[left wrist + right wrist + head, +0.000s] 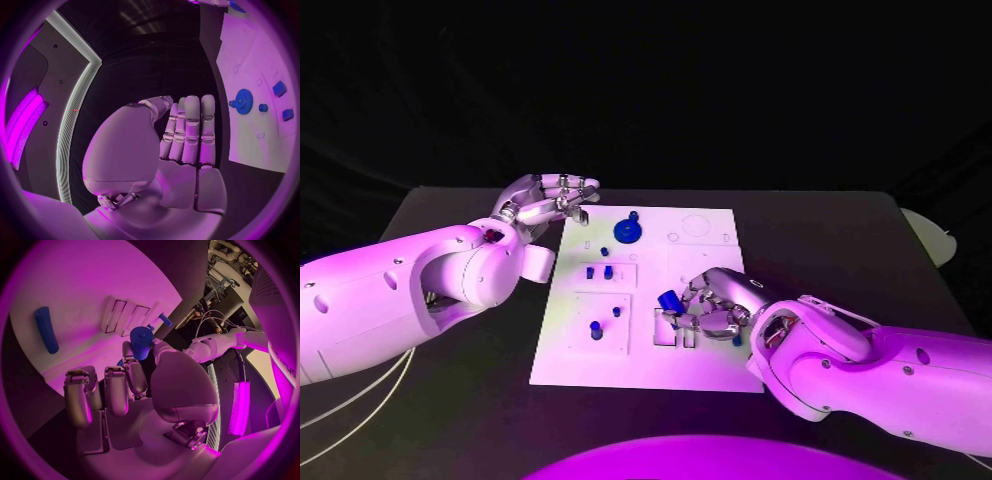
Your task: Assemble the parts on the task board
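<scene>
Right hand (714,305) over the task board (646,375) pinching a blue part (141,341), left hand (553,198) empty beside the board's far corner, fingers loosely apart

Squinted at all three views from my end and honestly there's no text I can actually read. The task board (704,375) has outlines and little marks printed on it, but none of them resolve into letters or numbers. In the right wrist view there's some dark lettering running along the white arm (282,365) at the rim, too bent and cut off for me to make out what it says. No brand, label or number I'd be willing to quote on the blue parts (629,231) either.
</scene>
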